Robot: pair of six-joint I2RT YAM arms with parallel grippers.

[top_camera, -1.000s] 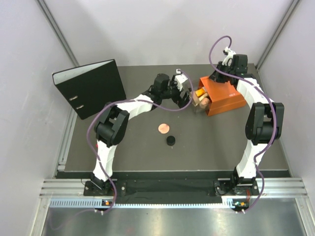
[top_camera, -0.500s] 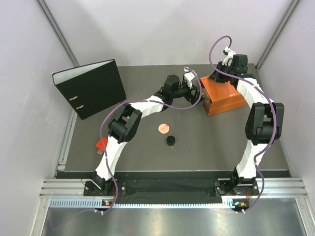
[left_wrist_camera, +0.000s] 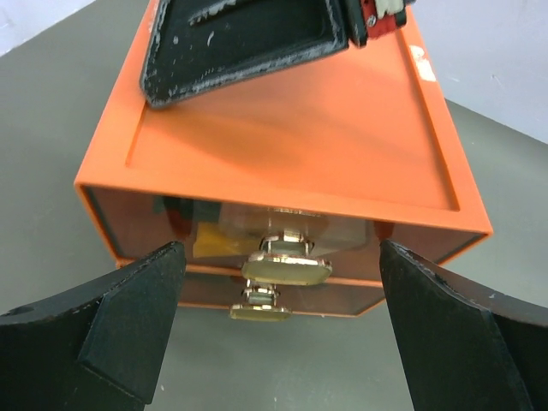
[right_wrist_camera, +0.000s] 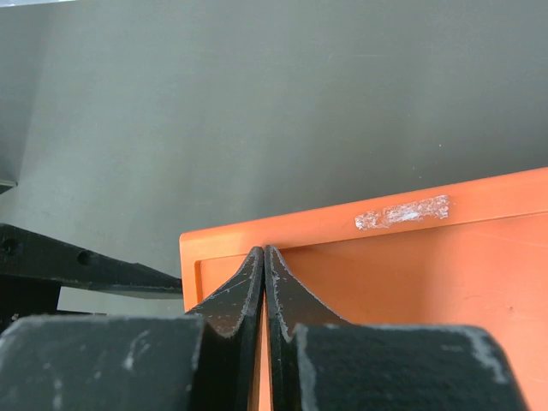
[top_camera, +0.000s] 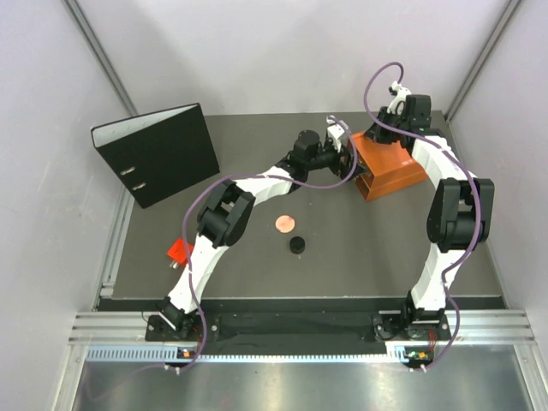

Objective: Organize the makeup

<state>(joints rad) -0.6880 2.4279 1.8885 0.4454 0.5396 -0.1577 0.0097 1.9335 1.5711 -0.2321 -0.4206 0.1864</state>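
pale walls (top_camera: 282, 51) enclose a dark grey table (top_camera: 342, 265). largest item on it is a black binder (top_camera: 158, 154), standing at the upper left of the overhead view, well apart from the work. next, an orange box (top_camera: 390, 167) sits at the upper right, its two drawers (left_wrist_camera: 282, 295) with brass handles (left_wrist_camera: 287, 270) facing frame centre. the right gripper (right_wrist_camera: 264, 257) is clenched, fingertips pressed together on the box lid near its edge; judged purpose is to pin the box so it does not slide while a drawer is worked. the left gripper (left_wrist_camera: 282, 317) is released and spread to its widest. its fingers (left_wrist_camera: 128, 325) flank the drawer fronts, holding nothing and touching nothing visible, apparently lined up on the handles. a yellowish shape shows behind the upper drawer front; its identity cannot be confirmed. of the makeup, two pieces remain outside the box near frame centre: a round pink-tan compact (top_camera: 284, 224) and, just below it, a small black jar (top_camera: 296, 245), near each other but apart. a small red object (top_camera: 180, 251) lies at the left, partly behind the left arm.
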